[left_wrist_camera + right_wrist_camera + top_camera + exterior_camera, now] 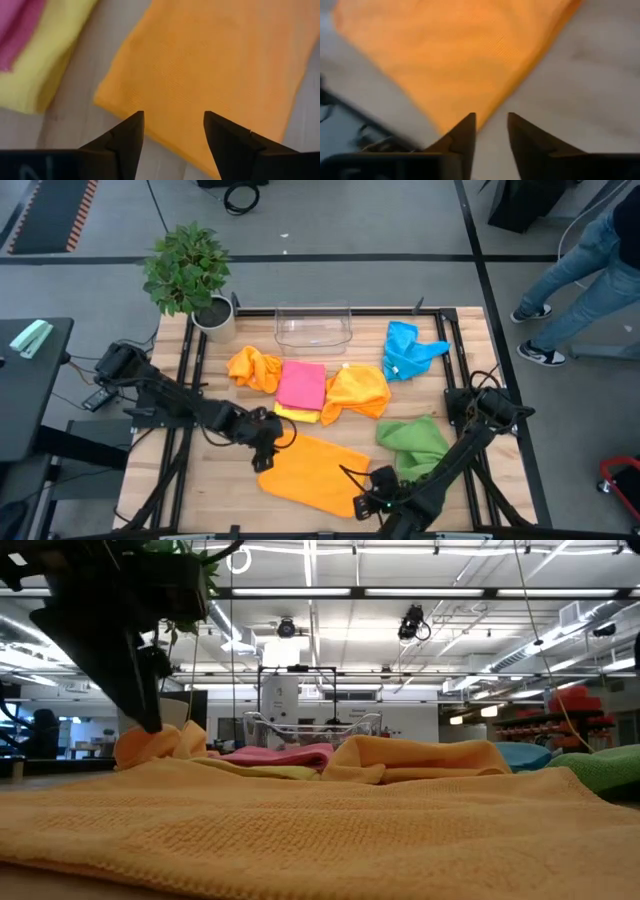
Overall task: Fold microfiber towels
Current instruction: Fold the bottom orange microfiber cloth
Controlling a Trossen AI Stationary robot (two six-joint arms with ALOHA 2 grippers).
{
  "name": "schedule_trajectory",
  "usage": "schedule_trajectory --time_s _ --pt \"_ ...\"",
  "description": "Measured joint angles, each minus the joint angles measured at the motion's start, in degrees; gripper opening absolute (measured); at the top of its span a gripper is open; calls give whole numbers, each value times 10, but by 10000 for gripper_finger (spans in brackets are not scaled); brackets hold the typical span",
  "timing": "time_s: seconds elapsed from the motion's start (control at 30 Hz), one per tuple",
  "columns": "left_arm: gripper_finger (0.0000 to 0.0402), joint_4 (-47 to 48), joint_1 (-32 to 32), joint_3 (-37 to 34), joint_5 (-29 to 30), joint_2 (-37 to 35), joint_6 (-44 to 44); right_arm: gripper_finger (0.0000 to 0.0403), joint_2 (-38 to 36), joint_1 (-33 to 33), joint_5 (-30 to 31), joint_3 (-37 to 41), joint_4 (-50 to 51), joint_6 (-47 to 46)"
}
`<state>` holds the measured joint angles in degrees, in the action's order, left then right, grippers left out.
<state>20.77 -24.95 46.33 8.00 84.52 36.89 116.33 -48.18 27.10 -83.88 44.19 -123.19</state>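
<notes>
the folded orange towel point(312, 472) lies flat at the near edge of the worktop point(470, 460), spread wide enough that it fills the low view's foreground, and both hands sit right at its ends, which reads as a fold just laid down. the left hand point(266, 460) is over the towel's left corner with its fingers point(127, 137) apart and nothing between them, orange cloth showing through the gap. the right hand point(368, 502) is at the towel's near right corner, fingers point(465, 132) parted too, released and off the cloth, bare wood showing beside the hem. the towel's edges look straight, with clear wood along its left side and a strip between it and the pile behind. just past that strip sits the pink towel point(301, 385) stacked on the yellow towel point(296, 414), neatly squared, likely finished. a crumpled orange towel point(357, 392) is beside them, another orange bunch point(254, 367) to the left, the green towel point(415, 442) heaped at right, the blue towel point(408, 350) farther back. at the far edge stand the clear bin point(313, 328) and a potted plant point(190, 275).
</notes>
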Motion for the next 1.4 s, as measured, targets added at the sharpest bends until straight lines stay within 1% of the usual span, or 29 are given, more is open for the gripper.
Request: schedule_trajectory --time_s 0.13,0.17,0.23,0.3,0.37,0.43,0.47,0.5,0.53,0.57,0.6,0.63,0.67,0.73,0.8,0.87,0.93,1.0,1.07,1.17,1.27,1.4 --pt "220 -43 15 3 2 -5 -48 185 0 14 3 0 40 -1" --pt "221 -58 18 3 -4 -4 -58 196 0 17 3 0 46 -1" --pt "217 -102 22 3 -36 6 -68 213 0 20 6 0 57 5" --pt "202 -118 22 3 -73 16 -78 222 0 22 33 0 45 26" --pt "170 -107 18 3 -85 34 -91 220 0 23 59 0 3 74" --pt "119 -85 14 0 -83 51 -110 200 0 30 58 0 -33 120" --pt "85 -84 16 0 -75 59 -121 181 3 32 57 0 -42 135" --pt "49 -84 18 0 -63 64 -129 155 5 35 57 0 -50 143" --pt "26 -83 22 0 -51 66 -135 121 6 37 56 0 -51 146" --pt "16 -89 29 0 -39 66 -134 82 6 39 55 1 -49 148" --pt "15 -99 34 0 -29 66 -131 45 6 40 56 1 -52 149" --pt "15 -107 40 1 -22 66 -125 23 6 40 57 1 -59 152" --pt "14 -112 45 1 -20 65 -122 15 6 39 54 1 -68 152" --pt "7 -107 53 2 -14 67 -132 10 6 36 30 1 -81 151" --pt "7 -97 64 2 -11 90 -136 5 17 36 7 0 -106 157" --pt "8 -85 71 0 -24 119 -135 5 35 36 -6 1 -118 166" --pt "6 -103 70 4 -38 134 -133 4 46 37 -13 2 -142 168" --pt "6 -100 62 4 -27 147 -131 3 49 37 -20 1 -153 171" --pt "7 -92 59 5 -23 152 -117 3 50 37 -43 0 -128 176" --pt "5 -80 46 6 -20 154 -75 2 54 41 -97 0 -69 193" --pt "6 -63 16 5 -24 148 -21 2 53 49 -113 0 -10 215" --pt "8 -42 -35 2 -32 136 75 1 48 77 -113 0 64 246"
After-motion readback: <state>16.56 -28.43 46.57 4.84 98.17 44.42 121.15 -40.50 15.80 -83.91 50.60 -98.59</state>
